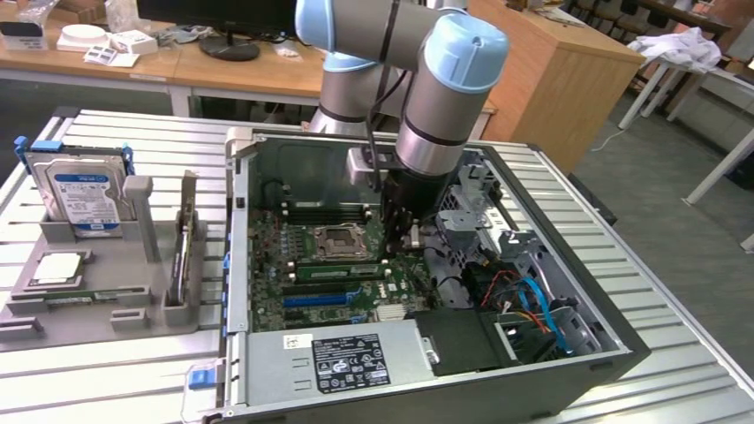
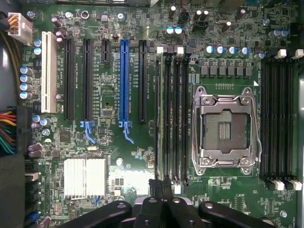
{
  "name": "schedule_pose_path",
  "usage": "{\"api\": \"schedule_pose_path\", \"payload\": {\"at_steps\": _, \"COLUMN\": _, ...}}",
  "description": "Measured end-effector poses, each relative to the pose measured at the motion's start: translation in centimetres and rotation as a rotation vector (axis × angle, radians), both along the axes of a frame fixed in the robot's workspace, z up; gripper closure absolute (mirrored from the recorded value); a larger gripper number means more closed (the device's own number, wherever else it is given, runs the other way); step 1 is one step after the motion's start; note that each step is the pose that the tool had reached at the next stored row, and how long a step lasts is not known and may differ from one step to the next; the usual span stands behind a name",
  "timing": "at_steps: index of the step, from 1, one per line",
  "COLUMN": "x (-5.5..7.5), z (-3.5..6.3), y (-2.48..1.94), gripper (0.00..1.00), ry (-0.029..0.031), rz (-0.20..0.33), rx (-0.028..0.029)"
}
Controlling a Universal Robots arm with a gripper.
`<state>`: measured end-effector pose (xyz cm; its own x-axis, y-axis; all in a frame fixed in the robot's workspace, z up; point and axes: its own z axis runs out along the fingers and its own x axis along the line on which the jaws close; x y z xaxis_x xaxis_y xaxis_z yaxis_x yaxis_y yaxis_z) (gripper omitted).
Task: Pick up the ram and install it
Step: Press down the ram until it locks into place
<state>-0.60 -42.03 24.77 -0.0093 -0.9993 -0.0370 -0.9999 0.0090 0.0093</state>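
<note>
Inside 1 open computer case, jaws closed above 1 motherboard, 1 ram seated.

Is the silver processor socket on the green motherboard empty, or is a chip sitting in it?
Empty. The silver-framed processor socket shows its bare dark contact grid on the green motherboard, with no chip inside.
</note>
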Motion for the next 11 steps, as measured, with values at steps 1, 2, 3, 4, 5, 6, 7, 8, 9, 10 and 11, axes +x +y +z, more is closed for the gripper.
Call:
{"api": "schedule_pose_path", "payload": {"at_steps": 1, "x": 0.00, "z": -0.05, "y": 0.00, "gripper": 0.89, "ry": 0.0000, "rz": 0.000, "rx": 0.0001}}
{"api": "schedule_pose_path", "payload": {"at_steps": 2, "x": 0.00, "z": -0.11, "y": 0.00, "gripper": 0.89, "ry": -0.0001, "rz": 0.000, "rx": 0.0001}}
{"api": "schedule_pose_path", "payload": {"at_steps": 3, "x": 0.00, "z": -0.15, "y": 0.00, "gripper": 0.89, "ry": 0.0000, "rz": 0.000, "rx": 0.0000}}
{"api": "schedule_pose_path", "payload": {"at_steps": 4, "x": 0.00, "z": -0.19, "y": 0.00, "gripper": 0.89, "ry": 0.0000, "rz": 0.000, "rx": 0.0000}}
{"api": "schedule_pose_path", "payload": {"at_steps": 5, "x": 0.00, "z": -0.24, "y": 0.00, "gripper": 0.89, "ry": -0.0001, "rz": 0.000, "rx": 0.0001}}
{"api": "schedule_pose_path", "payload": {"at_steps": 6, "x": 0.00, "z": -0.29, "y": 0.00, "gripper": 0.89, "ry": -0.0001, "rz": 0.000, "rx": 0.0001}}
{"api": "schedule_pose_path", "payload": {"at_steps": 7, "x": 0.00, "z": -0.34, "y": 0.00, "gripper": 0.89, "ry": -0.0001, "rz": 0.000, "rx": 0.0001}}
{"api": "schedule_pose_path", "payload": {"at_steps": 8, "x": 0.00, "z": -0.39, "y": 0.00, "gripper": 0.89, "ry": -0.0001, "rz": 0.000, "rx": 0.0000}}
{"api": "schedule_pose_path", "payload": {"at_steps": 9, "x": 0.00, "z": -0.43, "y": 0.00, "gripper": 0.89, "ry": 0.0000, "rz": 0.000, "rx": 0.0000}}
{"api": "schedule_pose_path", "payload": {"at_steps": 10, "x": 0.00, "z": -0.47, "y": 0.00, "gripper": 0.89, "ry": 0.0000, "rz": 0.000, "rx": 0.0000}}
{"api": "schedule_pose_path", "payload": {"at_steps": 11, "x": 0.00, "z": -0.49, "y": 0.00, "gripper": 0.89, "ry": 0.0000, "rz": 0.000, "rx": -0.0001}}
